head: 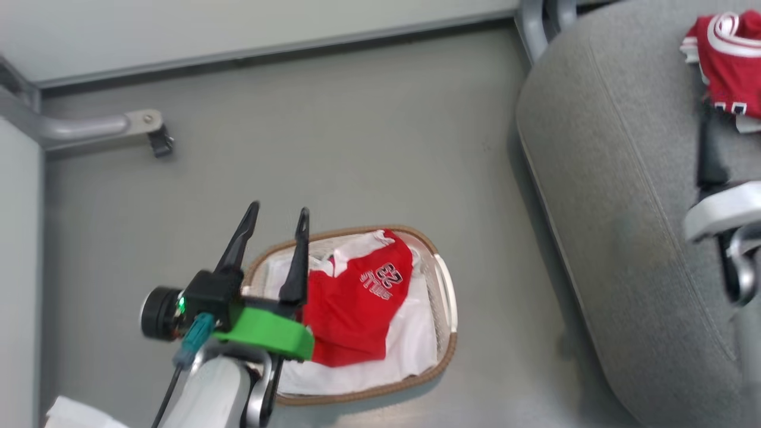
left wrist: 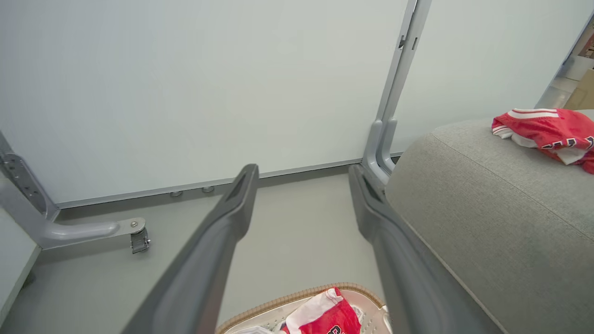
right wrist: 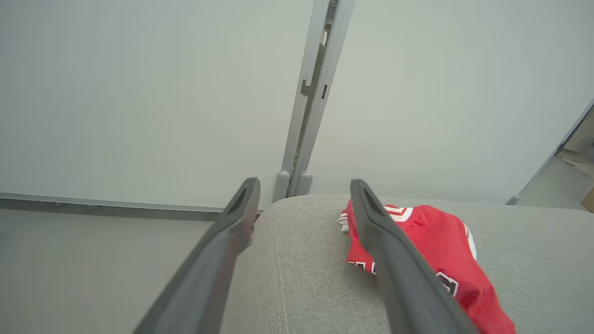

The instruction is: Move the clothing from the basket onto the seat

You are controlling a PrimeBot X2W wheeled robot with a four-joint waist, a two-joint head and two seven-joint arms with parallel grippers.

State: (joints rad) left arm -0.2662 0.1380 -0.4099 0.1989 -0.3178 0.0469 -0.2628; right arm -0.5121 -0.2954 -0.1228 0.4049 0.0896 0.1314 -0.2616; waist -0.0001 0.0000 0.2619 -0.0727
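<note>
Clothing: crumpled red jersey [head: 357, 303] in basket [head: 437, 279]; second jersey [head: 728, 59] on grey fabric seat [head: 624, 208].
Basket: oval, perforated plastic, woven rim.
Left hand [head: 279, 209]: released, empty.
Right hand [right wrist: 305, 183]: released, empty.

A bright green bracket [head: 267, 334] joins the left gripper [head: 279, 209] to a pale forearm [head: 217, 386]. Above the bracket, two long dark tapering fingers [head: 295, 267] rise from a black block [head: 209, 290]. Beside the bracket are a round black camera [head: 156, 313] and a teal plug [head: 194, 343] with a black cable [head: 166, 395].
</note>
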